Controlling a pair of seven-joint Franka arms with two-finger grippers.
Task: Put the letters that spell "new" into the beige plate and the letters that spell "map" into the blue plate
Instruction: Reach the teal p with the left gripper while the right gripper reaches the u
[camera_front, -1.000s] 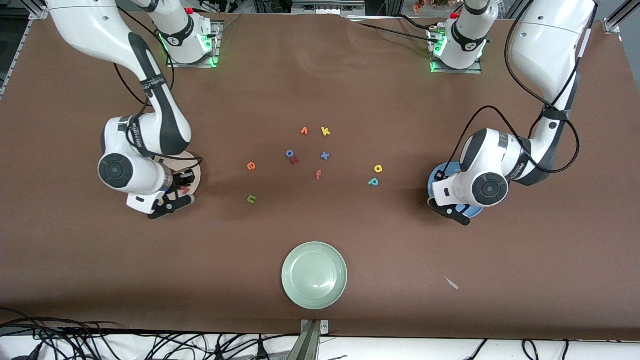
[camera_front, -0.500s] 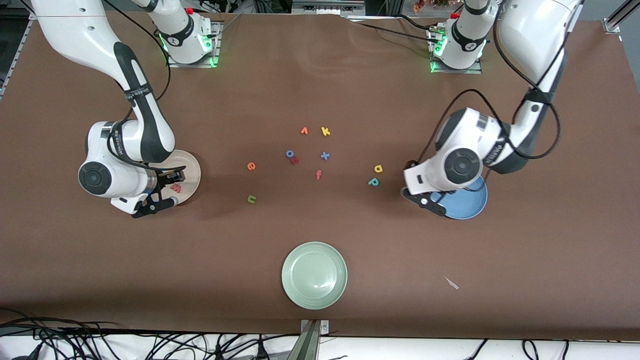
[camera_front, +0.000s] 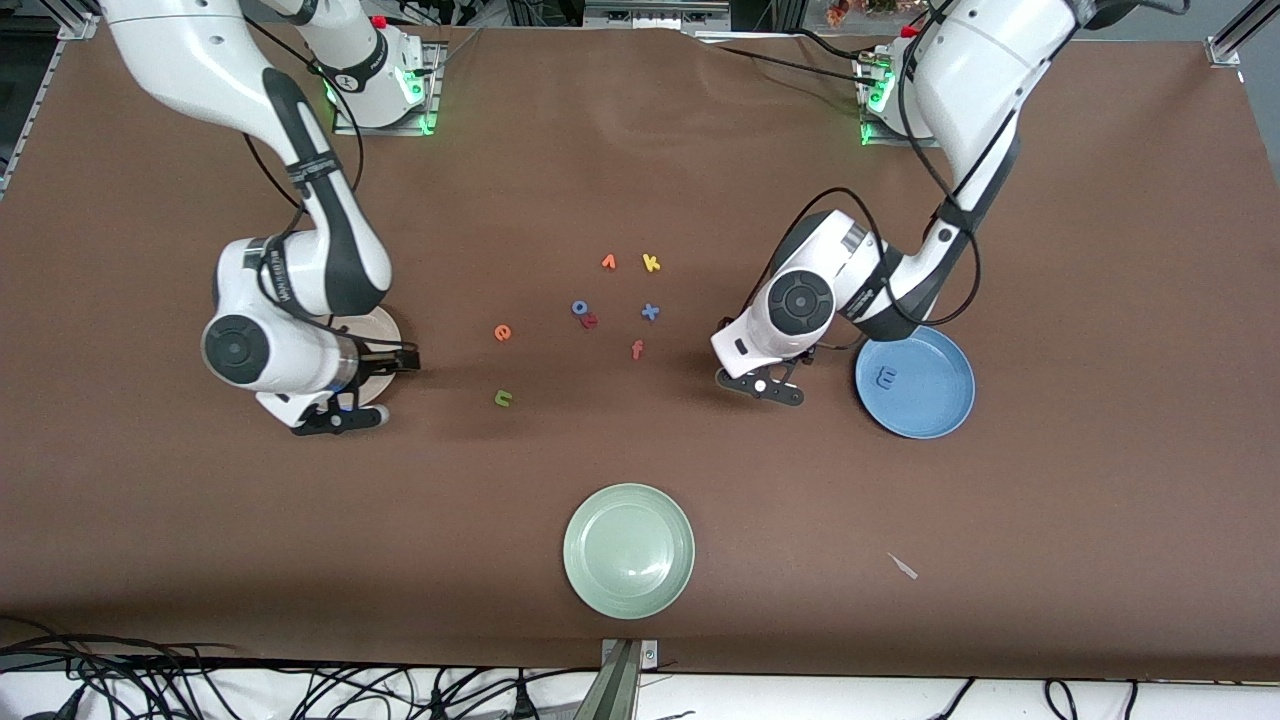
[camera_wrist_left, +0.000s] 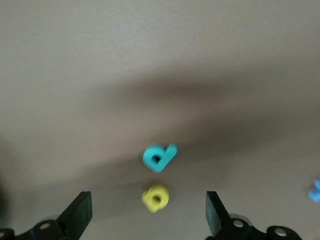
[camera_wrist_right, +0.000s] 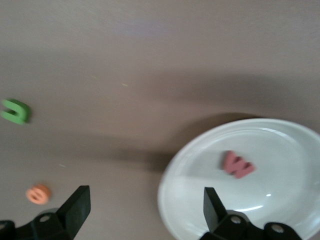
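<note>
the pinkish-red w (camera_wrist_right: 238, 164) lies in the beige plate (camera_wrist_right: 280, 135), the blue m (camera_front: 885, 378) in the blue plate (camera_front: 940, 410). the right gripper (camera_wrist_right: 145, 205) hangs over the beige plate's edge, jaws spread and empty. the left gripper (camera_wrist_left: 149, 212) hovers with jaws released over the yellow a (camera_wrist_left: 155, 198) and teal p (camera_wrist_left: 159, 157) on the bench (camera_front: 1000, 560).

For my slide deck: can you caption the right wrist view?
Open right end effector over the table edge of the beige plate holding the pinkish-red w; green n and orange e wait outside.
</note>
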